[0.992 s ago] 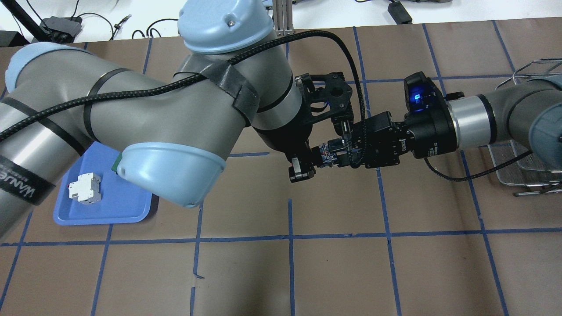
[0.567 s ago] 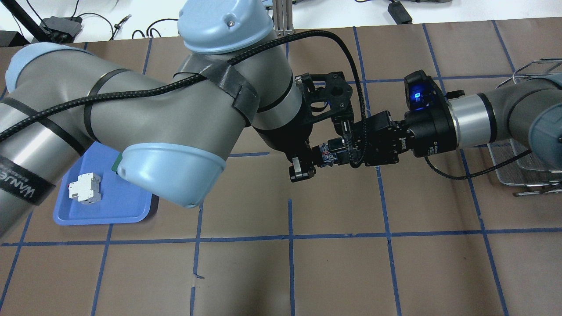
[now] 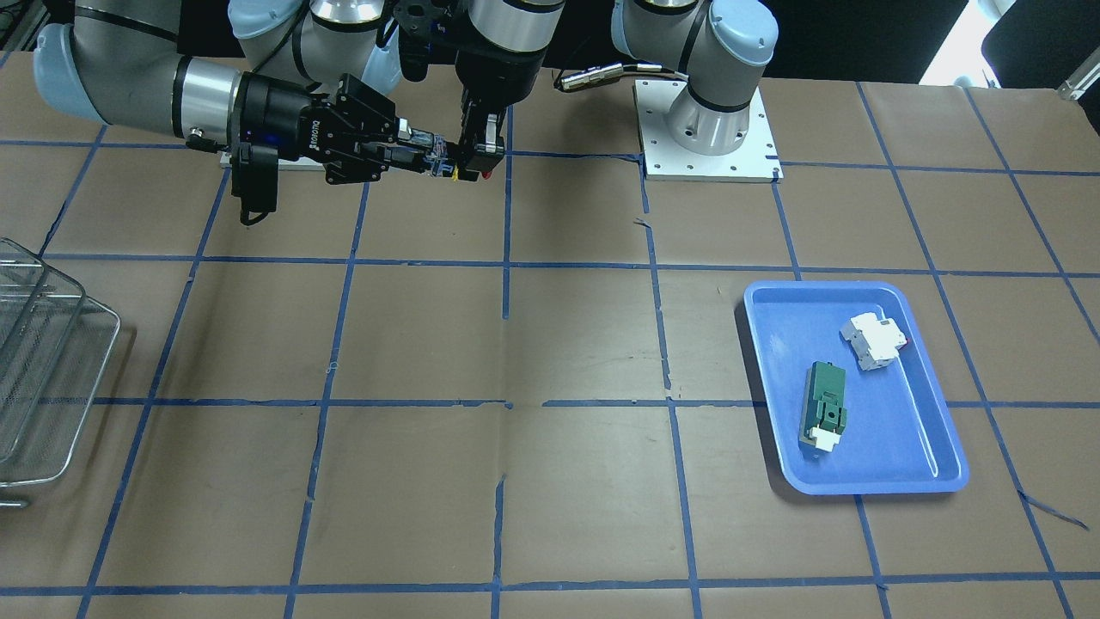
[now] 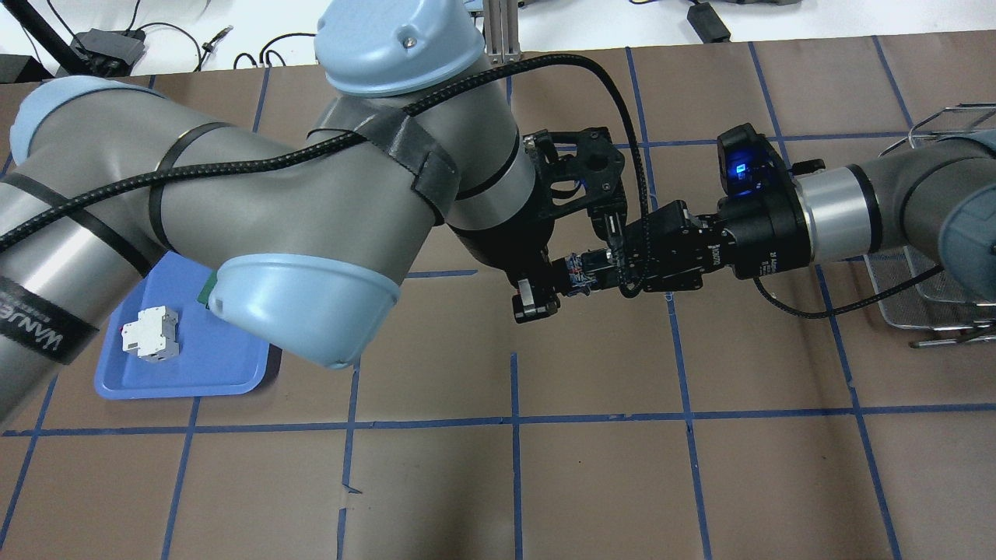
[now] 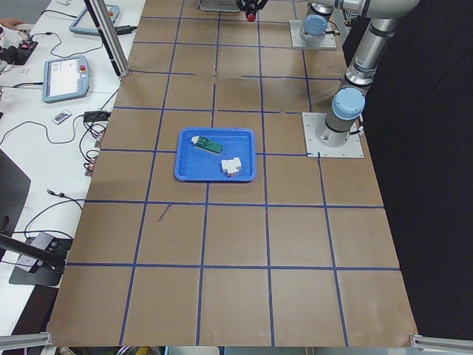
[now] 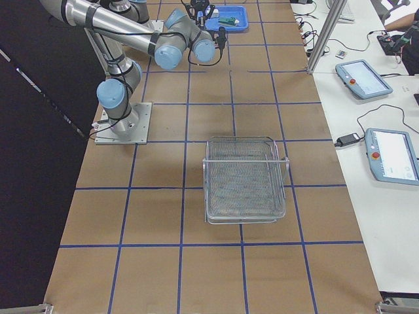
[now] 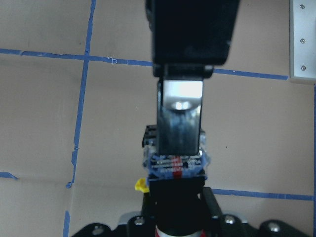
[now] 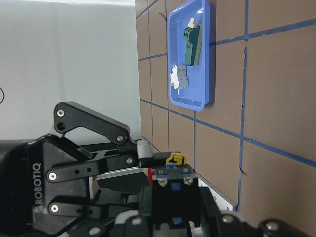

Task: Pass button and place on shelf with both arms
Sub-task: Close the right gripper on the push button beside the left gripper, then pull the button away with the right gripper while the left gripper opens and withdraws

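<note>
Red on the cap, black on the body, bluish-white on the contact block: finds the button (image 7: pixel 175 165) up in the air above the brown paper of the table (image 4: pixel 591 482), well apart from the shelf (image 6: pixel 243 190).

Clamps it from above with the left gripper (image 3: pixel 479 160), pressing one bright metal pad (image 7: pixel 180 118) flat against the black body. Meets it from the side with the right gripper (image 3: pixel 421 157), jaws drawn in on the contact block and, judging by the wrist views, gripping as well.

Reads as the handover itself: takes a double hold to avoid any unsupported instant for so small a part, giving the cap end to one arm and the block end to the other to prevent clashing fingers. Calls next, probably, for letting go on the left side, then carrying across to the rack.

Looks like hard moulded plastic throughout, smooth and likely slippery, with a small yellow tab (image 8: pixel 176 159) and tiny terminals on the block. Offers flat faces to the pads and a rounded cap ill-suited to pinching.

Leaves the green relay (image 3: pixel 823 404) and the white breaker (image 3: pixel 875 341) lying apart in the blue tray (image 3: pixel 894 438). Awaits in silver wire mesh with thin rod rims, open at the top.
</note>
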You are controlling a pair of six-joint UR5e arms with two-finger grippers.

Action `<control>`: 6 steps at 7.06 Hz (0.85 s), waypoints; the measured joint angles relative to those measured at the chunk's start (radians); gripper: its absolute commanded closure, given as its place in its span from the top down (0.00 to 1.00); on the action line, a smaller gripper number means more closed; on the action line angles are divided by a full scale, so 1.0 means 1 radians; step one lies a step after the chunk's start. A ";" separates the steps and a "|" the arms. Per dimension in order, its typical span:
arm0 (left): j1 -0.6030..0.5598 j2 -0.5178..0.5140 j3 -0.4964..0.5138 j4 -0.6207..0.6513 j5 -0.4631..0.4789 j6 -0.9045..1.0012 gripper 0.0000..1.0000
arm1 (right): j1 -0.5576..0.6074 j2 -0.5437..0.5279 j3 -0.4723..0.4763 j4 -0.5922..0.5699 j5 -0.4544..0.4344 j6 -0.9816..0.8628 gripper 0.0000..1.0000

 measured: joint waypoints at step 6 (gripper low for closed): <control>0.002 0.013 -0.007 0.013 0.002 -0.025 1.00 | -0.001 -0.001 -0.010 -0.007 -0.003 0.002 0.20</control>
